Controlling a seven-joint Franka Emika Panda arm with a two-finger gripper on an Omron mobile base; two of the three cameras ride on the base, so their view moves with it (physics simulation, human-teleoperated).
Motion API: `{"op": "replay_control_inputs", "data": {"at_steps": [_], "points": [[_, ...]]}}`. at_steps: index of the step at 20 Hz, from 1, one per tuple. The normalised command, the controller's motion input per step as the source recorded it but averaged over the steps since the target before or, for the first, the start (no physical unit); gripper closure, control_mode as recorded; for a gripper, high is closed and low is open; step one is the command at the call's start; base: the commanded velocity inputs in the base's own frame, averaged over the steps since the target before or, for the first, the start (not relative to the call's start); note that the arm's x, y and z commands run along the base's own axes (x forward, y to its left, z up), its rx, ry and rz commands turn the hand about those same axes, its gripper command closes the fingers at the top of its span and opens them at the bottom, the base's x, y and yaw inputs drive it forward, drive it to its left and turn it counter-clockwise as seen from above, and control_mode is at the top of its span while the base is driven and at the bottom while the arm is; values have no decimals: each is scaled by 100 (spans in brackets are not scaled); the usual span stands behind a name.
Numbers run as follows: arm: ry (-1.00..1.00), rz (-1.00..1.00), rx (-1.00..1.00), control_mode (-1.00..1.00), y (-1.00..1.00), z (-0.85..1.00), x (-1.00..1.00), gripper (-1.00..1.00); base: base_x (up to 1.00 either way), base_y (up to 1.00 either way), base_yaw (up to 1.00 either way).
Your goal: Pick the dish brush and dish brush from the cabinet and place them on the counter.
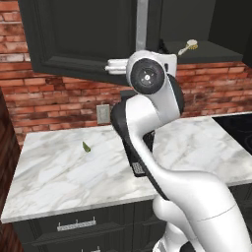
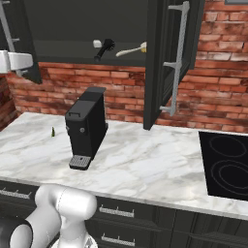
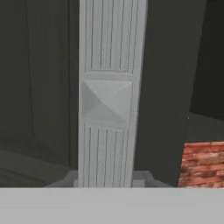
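Simulated kitchen w/ red brick wall. A dark charcoal cabinet [image 2: 92,29] hangs on the wall above a white marble bench [image 2: 145,164], both doors swung open.

On the cabinet's bottom shelf, near its front edge, lie the two brushes. The black dish brush [image 2: 104,49] lies left, bristly head up toward the back. The cream dish brush [image 2: 131,49] lies just right of it, long pale handle pointing left, tan head at the right end; in the left base view it shows [image 1: 188,47] on the shelf to the right of the arm. A small white block [image 2: 97,43] sits just left of the black brush.

The white arm reaches up to the cabinet's left door [image 1: 74,34]. In the hand view a ribbed silver bar handle [image 3: 107,96] runs upright through the middle, very close, w/ dark door panel behind. The claw [image 3: 107,181] is at that handle; fingertips are hidden, so can't tell if it's gripping or just narrow around the bar.

Both brushes sit well apart from the claw, off to its right, inside the cabinet, not touched.

On the bench: a black coffee machine [image 2: 86,127] near the middle, a tiny green item [image 1: 86,146] toward the left. A black cooktop [image 2: 225,164] is set in at the right end. Dark drawers [image 2: 116,213] run below.
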Motion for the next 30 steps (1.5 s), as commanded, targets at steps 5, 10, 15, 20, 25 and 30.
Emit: {"op": "replay_control_inputs", "data": {"at_steps": [5, 10, 15, 20, 25, 30], "points": [[12, -12, -6, -100, 39, -19, -27, 100, 0, 0, 0], [2, -4, -1, -100, 10, -6, 0, -100, 0, 0, 0], [0, 14, 0, -100, 8, -2, -14, -100, 0, 0, 0], [0, 30, 0, -100, 7, 0, -30, -100, 0, 0, 0], [-1, 30, 0, -100, -2, 1, -23, -100, 0, 0, 0], [-2, 18, 0, -100, -27, 6, -27, -100, 0, 0, 0]]}}
